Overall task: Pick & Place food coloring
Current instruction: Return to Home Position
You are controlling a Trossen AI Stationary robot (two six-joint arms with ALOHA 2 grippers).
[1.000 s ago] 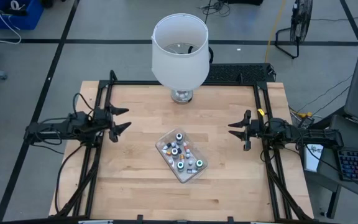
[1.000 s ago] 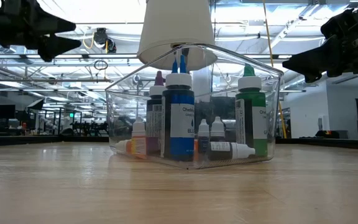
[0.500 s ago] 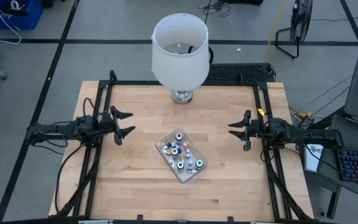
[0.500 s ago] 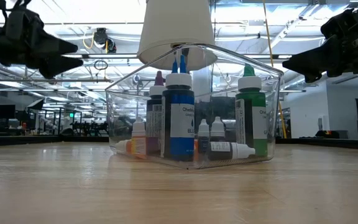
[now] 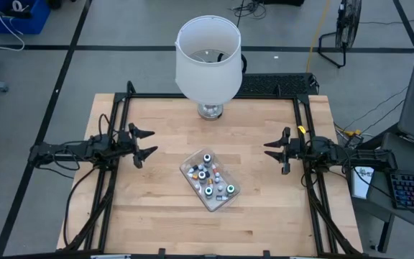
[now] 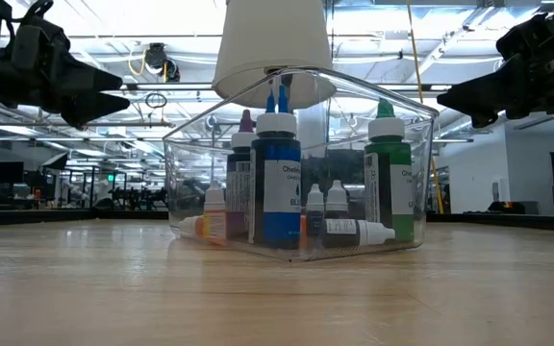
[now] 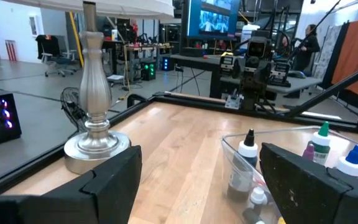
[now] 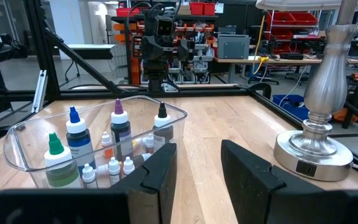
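**Left gripper** (image 5: 149,142): over the left side of the table (image 5: 142,216), clear of the wood. Jaws spread wide, nothing between them. Aims inward across the table.

**Right gripper** (image 5: 267,150): over the right side, facing the left one. Jaws parted by a narrower gap, nothing held. Also aims inward.

**Bottles** (image 5: 208,178): every one in view sits inside the tray (image 6: 186,173); none lies on the bare wood. The taller ones, with blue, green, purple and black tips, stand upright. The small ones stand or lie among them on the tray floor.

**Tray:** clear and rectangular, about midway between the two grippers and well apart from both. It is set toward the table edge away from the lamp (image 5: 207,61). Its long axis runs diagonally: the end nearer the lamp leans left, the far end leans right.

**Key relation:** from either gripper the tray lies inward and somewhat away from the lamp side. Neither arm is clearly nearer.

**Judgement:** placing appears complete and only the withdrawal to rest remains. Each arm would need to draw outward, away from tray and lamp, so the risk of contact looks low.
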